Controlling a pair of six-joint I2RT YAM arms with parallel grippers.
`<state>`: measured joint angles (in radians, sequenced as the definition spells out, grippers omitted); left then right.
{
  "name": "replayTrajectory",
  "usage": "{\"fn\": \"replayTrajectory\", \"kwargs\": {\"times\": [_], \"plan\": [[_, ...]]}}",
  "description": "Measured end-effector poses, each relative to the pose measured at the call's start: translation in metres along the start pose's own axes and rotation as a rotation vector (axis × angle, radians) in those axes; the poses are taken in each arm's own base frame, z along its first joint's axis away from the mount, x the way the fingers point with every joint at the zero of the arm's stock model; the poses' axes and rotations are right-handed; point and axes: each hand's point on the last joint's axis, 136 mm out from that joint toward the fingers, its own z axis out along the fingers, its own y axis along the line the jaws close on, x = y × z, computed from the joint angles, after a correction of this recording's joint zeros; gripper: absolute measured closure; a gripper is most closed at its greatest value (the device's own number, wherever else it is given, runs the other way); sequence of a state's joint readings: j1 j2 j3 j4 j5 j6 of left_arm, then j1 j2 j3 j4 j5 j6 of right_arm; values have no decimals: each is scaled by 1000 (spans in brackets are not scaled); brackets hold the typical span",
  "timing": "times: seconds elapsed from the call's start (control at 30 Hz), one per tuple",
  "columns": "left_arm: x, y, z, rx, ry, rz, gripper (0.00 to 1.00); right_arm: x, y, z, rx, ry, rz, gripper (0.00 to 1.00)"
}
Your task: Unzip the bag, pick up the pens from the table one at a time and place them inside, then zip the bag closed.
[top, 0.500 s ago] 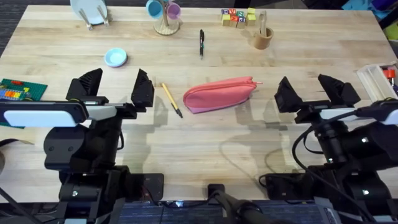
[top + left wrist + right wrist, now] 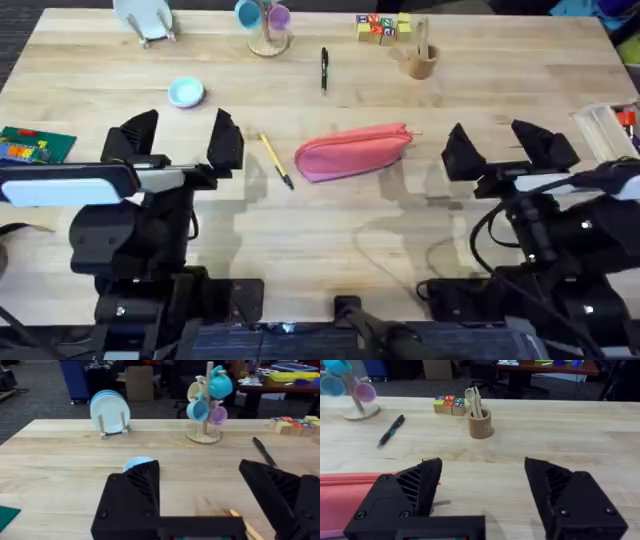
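The pink bag (image 2: 352,152) lay flat in the middle of the table (image 2: 330,250), and its zip looked shut all the way. The yellow pen (image 2: 275,159) lay just beside the bag's left end, and the black pen (image 2: 324,70) lay farther back, well apart from the bag. The left pincer (image 2: 182,141) was wide open and held nothing, off to the left of the yellow pen. The right pincer (image 2: 498,147) was wide open too, holding nothing, off to the right of the bag. I thought the zip could be the hard part. The tab at the bag's right end was tiny, so a pincer might miss it. The bag was soft and light, so it might slide or bunch up if only one pincer pulled. A low sweep by the left pincer might also knock the yellow pen and make it roll away.
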<state>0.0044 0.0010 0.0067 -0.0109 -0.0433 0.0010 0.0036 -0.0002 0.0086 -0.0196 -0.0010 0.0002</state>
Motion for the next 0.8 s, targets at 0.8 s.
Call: {"fn": "replayTrajectory", "kwargs": {"times": [0.8], "plan": [[-26,10,-6,-56,45,7,7,-3,-9,-16,57,221,17,6]]}}
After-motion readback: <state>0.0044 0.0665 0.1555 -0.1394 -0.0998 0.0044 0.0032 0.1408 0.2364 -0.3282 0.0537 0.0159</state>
